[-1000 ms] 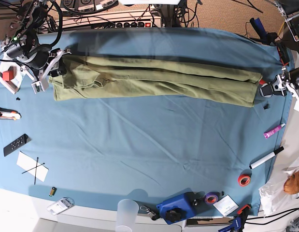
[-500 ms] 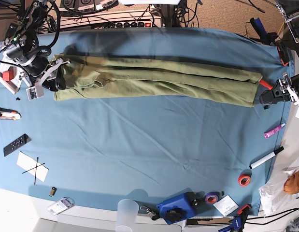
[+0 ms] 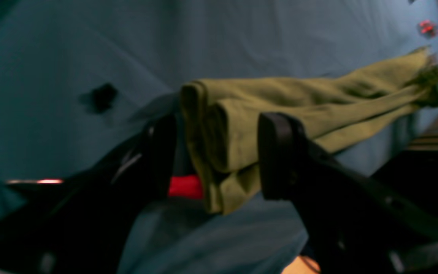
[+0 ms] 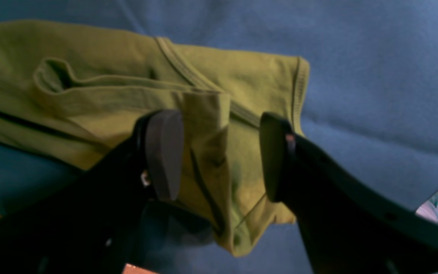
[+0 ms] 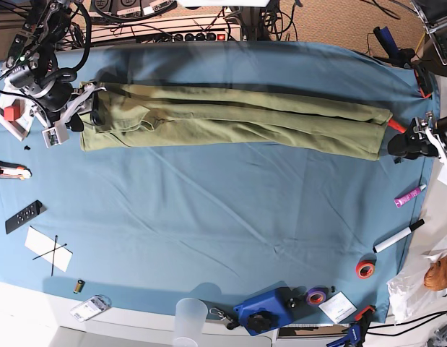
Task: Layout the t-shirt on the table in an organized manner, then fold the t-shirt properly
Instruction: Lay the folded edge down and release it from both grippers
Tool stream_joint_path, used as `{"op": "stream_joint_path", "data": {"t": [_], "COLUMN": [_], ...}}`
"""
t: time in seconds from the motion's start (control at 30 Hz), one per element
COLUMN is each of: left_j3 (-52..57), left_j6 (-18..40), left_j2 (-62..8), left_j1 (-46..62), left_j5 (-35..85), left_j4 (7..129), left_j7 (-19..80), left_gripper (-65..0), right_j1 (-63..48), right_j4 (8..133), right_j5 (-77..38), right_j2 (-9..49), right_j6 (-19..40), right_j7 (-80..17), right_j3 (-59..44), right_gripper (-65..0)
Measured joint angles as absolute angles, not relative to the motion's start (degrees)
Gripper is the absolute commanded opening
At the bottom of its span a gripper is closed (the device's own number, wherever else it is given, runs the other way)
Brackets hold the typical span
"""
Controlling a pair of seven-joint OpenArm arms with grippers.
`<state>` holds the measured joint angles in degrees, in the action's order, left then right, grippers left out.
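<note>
The olive-green t-shirt (image 5: 230, 119) lies folded into a long narrow strip across the far part of the blue table (image 5: 209, 217). My right gripper (image 5: 84, 110) is at the strip's left end in the base view. Its jaws stand open, with the hemmed end of the t-shirt (image 4: 211, 99) lying between and under the fingers (image 4: 164, 152). My left gripper (image 5: 398, 143) is at the strip's right end, also open. The folded edge of the t-shirt (image 3: 219, 125) lies on the table beyond its fingers (image 3: 276, 156).
A remote (image 5: 23, 216), white paper (image 5: 48, 249) and a red block (image 5: 12, 110) lie at the left. A marker (image 5: 398, 236), pink tube (image 5: 409, 195) and red tape roll (image 5: 365, 270) lie at the right. A clear cup (image 5: 190, 318) and a blue object (image 5: 265, 309) sit near the front edge.
Both grippers have opened and let go of the shirt's ends. The left gripper has backed a little away from its end. The shirt has stayed in place.
</note>
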<state>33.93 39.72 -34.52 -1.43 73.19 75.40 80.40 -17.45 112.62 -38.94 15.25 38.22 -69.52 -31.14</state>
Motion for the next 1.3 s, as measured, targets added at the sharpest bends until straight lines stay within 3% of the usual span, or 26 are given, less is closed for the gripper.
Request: {"op": "stream_joint_path", "data": {"t": [0.2, 0.23, 0.5, 0.63, 1.13, 1.3], "left_j3": [33.9, 33.9, 33.9, 33.9, 34.2, 34.2], "left_j6": [39.7, 37.0, 36.9, 32.1, 34.4, 31.6], "left_j2": [-34.1, -33.5, -25.7, -24.9, -19.9, -19.9], "left_j1": [0.1, 0.1, 0.0, 0.0, -0.7, -1.0], "left_j5": [66.9, 66.2, 56.7, 47.3, 46.7, 43.7], "left_j4": [79.2, 79.7, 82.7, 82.8, 82.5, 81.7], "left_j7": [80.6, 80.6, 80.6, 77.6, 75.8, 73.9], "left_gripper": [-30.0, -30.0, -30.0, -30.0, -30.0, -30.7], "right_j1": [-17.4, -17.5, -17.5, -17.4, -17.4, -17.5], "right_j4": [112.6, 112.6, 112.6, 112.6, 112.6, 112.6], "right_j5": [-38.9, -39.0, -38.9, -38.0, -36.7, -36.7], "right_j2": [15.3, 15.3, 15.3, 15.3, 15.3, 15.3], "right_j6": [37.5, 37.5, 37.5, 37.5, 37.4, 37.4], "right_j7": [-69.6, -69.6, -69.6, -69.9, -70.3, -71.0], "right_j3": [-31.1, -31.1, -31.1, -31.1, -31.1, -31.1], "right_gripper": [-32.6, -32.6, -32.6, -32.6, -32.6, -32.6]}}
